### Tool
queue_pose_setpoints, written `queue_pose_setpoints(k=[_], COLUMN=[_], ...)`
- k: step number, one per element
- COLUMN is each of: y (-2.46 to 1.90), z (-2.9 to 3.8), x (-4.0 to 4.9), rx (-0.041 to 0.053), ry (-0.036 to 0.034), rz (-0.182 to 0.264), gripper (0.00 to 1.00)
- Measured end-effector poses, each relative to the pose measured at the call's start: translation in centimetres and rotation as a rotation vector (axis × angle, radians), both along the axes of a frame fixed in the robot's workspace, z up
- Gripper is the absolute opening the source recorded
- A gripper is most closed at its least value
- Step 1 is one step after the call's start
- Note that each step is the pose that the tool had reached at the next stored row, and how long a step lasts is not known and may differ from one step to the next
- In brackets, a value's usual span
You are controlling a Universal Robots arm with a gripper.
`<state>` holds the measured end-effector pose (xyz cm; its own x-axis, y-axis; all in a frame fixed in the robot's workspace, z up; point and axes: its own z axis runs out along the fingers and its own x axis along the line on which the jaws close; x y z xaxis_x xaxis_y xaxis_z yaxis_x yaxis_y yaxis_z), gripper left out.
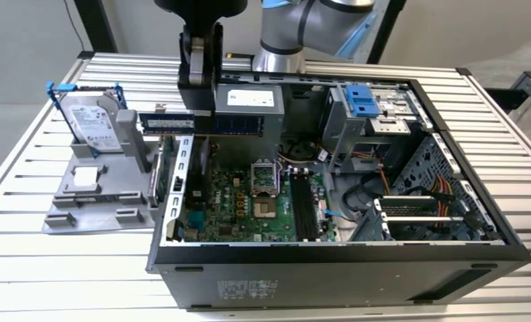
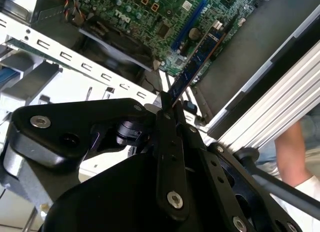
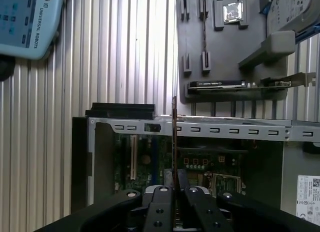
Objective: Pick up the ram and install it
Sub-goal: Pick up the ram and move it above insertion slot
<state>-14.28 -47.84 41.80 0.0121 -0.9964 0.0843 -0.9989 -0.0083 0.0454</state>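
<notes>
Second wrist view: the ram [image 2: 196, 60], judged light, stiff yet fragile, is clamped across its flat faces by the hand [image 2: 167, 108] at mid-frame.

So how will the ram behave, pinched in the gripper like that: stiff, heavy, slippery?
Probably stiff: the ram juts level from both sides of the gripper without sagging. Likely light: a thin board, edge-on in the first wrist view. It might pivot, since the pinch covers only its middle.

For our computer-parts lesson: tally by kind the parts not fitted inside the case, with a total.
Ram sticks, one held by the gripper, one in the tray: 2
Hard drive: 1
Card with metal bracket: 1
Square silver chip: 1
Total: 5
</notes>
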Motion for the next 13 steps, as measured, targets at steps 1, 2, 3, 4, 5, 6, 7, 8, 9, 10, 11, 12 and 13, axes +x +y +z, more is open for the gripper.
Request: queue_pose_setpoints(k=[1, 2, 3, 4, 5, 6, 7, 8, 9, 10, 11, 12, 13], y=[0.0, 0.0, 0.0, 0.0, 0.0, 0.0, 0.0, 0.0, 0.0, 0.0, 0.0, 0.0, 0.0], z=[0.0, 0.0, 0.01, 0.0, 0.0, 0.0, 0.0, 0.0, 0.0, 0.0, 0.0, 0.0, 0.0], x=[0.07, 0.14, 0.22, 0.29, 0.36, 0.44, 0.52, 0.6, 0.67, 0.75, 0.83, 0.91, 0.99], rx=[-0.0003, -0.0007, -0.0011, -0.0013, -0.0017, -0.002, -0.0023, -0.0027, -0.003, -0.0034, -0.0037, -0.004, -0.0044], ry=[0.0, 0.0001, 0.0001, 0.0, 0.0, 0.0001, 0.0001, 0.0002, 0.0002, 0.0002, 0.0002, 0.0003, 0.0003], rz=[0.0, 0.0, 0.0, 0.0, 0.0, 0.0, 0.0, 0.0, 0.0, 0.0, 0.0, 0.0, 0.0], gripper=[0.0, 0.0, 0.0, 0.0, 0.0, 0.0, 0.0, 0.0, 0.0, 0.0, 0.0, 0.0, 0.0])
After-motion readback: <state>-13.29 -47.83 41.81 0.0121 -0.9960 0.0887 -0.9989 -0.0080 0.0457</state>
